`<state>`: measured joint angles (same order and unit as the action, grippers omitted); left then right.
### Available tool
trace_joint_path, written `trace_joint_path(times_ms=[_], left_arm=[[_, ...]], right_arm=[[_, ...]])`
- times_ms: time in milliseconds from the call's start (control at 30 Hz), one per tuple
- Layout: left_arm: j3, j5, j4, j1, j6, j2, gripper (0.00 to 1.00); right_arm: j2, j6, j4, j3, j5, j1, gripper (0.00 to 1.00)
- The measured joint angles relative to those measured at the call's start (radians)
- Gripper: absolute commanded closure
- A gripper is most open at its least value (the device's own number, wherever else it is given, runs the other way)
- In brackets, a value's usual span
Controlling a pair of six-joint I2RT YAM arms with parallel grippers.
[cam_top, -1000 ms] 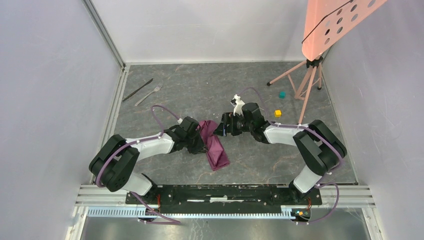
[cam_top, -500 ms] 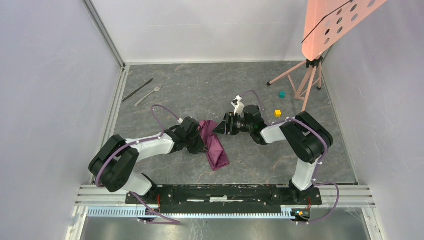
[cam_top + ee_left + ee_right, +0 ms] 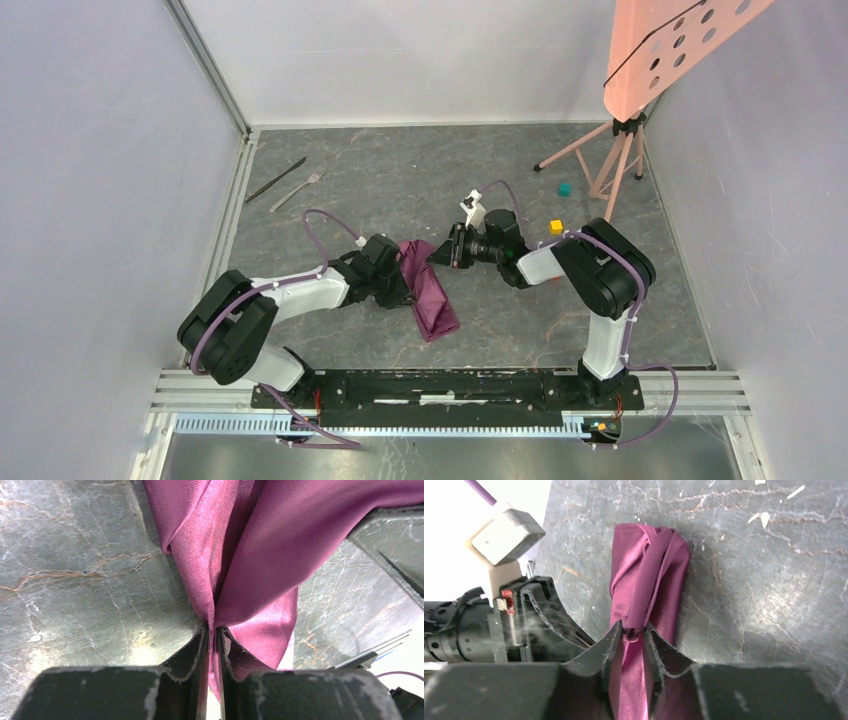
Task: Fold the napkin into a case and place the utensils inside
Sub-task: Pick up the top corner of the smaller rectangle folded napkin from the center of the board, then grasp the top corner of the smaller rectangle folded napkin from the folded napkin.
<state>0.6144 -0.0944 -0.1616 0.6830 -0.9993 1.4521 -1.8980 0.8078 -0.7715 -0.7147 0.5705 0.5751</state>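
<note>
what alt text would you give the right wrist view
The right arm's fingers pinch a bunched plum-purple napkin that lies on a grey marbled table. The left arm sits at the left edge, beside the cloth.

- Left arm: stretched low from base toward centre, upper link folded back near base, forearm nearly level, wrist angled right.
- Left gripper: jaws almost touching, thin fold of napkin pinched between tips.
- Right arm: elbow raised high over base, forearm reaching left, wrist roughly level.
- Right gripper: faces left gripper, just apart from it. Fingers drawn narrow, bunched cloth between tips. Grip looks closed on cloth, though firmness hard to judge from wrist view.
</note>
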Motion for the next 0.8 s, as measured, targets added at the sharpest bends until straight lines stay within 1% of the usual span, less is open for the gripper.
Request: trace_joint_path(times_ms=[67,133,233,400,433,467,533,567,633,700,800], left_arm=[[0.001,0.001,-0.002,0.000,0.000,0.000,0.80],[0.002,0.004,-0.003,0.002,0.001,0.000,0.76],[0.002,0.009,-0.013,0.005,0.002,-0.011,0.65],[0.005,0.029,-0.110,0.009,0.025,-0.078,0.35],[0.009,0.041,-0.143,0.008,0.032,-0.105,0.31],[0.018,0.055,-0.180,0.005,0.040,-0.138,0.30],[0.048,0.087,-0.240,-0.010,0.060,-0.194,0.30],[0.073,0.103,-0.272,-0.027,0.074,-0.218,0.31],[0.138,0.135,-0.317,-0.072,0.107,-0.236,0.39],[0.217,0.161,-0.347,-0.109,0.154,-0.207,0.49],[0.357,0.191,-0.373,-0.124,0.222,-0.082,0.57]], right_arm=[[0.000,0.003,-0.004,-0.011,0.002,0.000,0.94],[0.000,0.001,-0.006,-0.018,0.002,0.000,1.00],[0.000,-0.005,0.002,-0.026,0.002,0.000,1.00],[-0.013,-0.017,0.017,-0.047,0.002,0.000,1.00],[-0.014,-0.020,0.024,-0.051,0.003,0.000,1.00],[-0.014,-0.023,0.030,-0.055,0.004,0.000,1.00],[-0.014,-0.031,0.045,-0.064,0.006,0.000,1.00],[-0.014,-0.036,0.052,-0.070,0.008,0.000,1.00],[-0.014,-0.044,0.061,-0.079,0.014,0.000,1.00],[-0.014,-0.050,0.072,-0.087,0.020,0.000,1.00],[-0.014,-0.054,0.082,-0.092,0.027,0.000,1.00]])
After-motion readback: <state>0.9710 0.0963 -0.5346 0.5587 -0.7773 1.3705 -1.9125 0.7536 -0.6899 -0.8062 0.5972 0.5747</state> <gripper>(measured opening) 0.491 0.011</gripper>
